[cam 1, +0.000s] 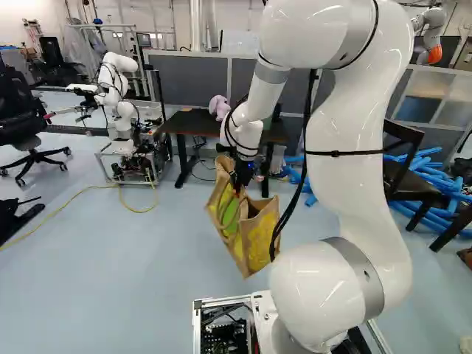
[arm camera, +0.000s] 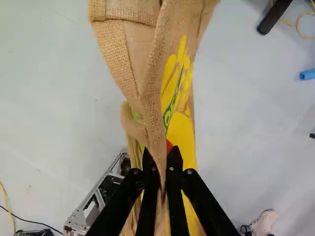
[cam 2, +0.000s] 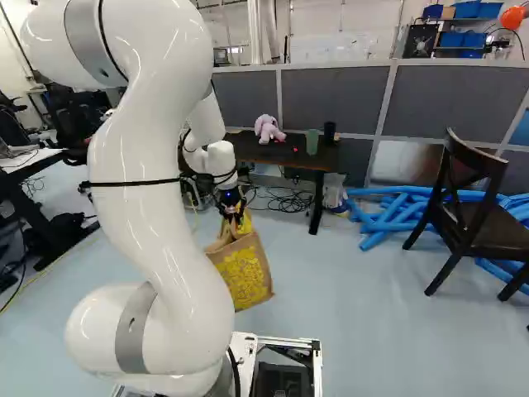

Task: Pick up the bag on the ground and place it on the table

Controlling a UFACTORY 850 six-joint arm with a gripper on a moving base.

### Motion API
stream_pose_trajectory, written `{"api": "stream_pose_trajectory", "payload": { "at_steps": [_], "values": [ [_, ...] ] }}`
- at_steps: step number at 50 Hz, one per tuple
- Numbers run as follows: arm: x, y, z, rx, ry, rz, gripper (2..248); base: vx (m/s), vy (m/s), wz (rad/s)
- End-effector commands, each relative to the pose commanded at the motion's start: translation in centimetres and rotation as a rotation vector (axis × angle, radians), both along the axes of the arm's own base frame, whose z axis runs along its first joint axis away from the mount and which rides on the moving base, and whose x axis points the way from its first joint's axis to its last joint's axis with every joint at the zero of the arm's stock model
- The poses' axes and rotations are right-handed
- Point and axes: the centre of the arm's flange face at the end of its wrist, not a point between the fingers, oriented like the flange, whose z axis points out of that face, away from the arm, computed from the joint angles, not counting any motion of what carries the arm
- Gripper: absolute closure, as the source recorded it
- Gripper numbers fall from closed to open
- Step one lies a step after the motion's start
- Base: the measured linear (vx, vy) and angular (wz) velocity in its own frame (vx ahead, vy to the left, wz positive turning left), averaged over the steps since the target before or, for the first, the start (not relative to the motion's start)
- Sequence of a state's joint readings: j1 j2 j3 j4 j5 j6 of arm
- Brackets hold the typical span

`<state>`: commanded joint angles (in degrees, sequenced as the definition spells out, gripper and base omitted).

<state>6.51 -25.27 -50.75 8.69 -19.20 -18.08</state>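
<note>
Wrist view: my gripper (arm camera: 161,153) pinches upper fold of burlap bag (arm camera: 140,54), one finger on each side; cloth spreads ahead of them.
Left base view: burlap bag hangs toward 6 o'clock from gripper, long axis tilted, lower end toward 5. Dark table (cam 1: 181,124) lies beyond, near 11 o'clock.
Right base view: dark table toward 1 o'clock from gripper, pink plush toy (cam 2: 269,129) on it. Arm (cam 2: 161,207) bends high, wrist aims down. I think first raise, then forward.
</note>
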Motion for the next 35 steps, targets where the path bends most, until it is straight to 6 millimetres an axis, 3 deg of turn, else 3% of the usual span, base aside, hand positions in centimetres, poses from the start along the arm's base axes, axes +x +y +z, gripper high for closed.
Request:
{"api": "stream_pose_trajectory", "payload": {
  "at_steps": [35],
  "values": [
    [0.4, -0.3, 5.1, 0.015, 0.003, -0.002, 226, 0.0, 0.0, 0.0]
  ]
}}
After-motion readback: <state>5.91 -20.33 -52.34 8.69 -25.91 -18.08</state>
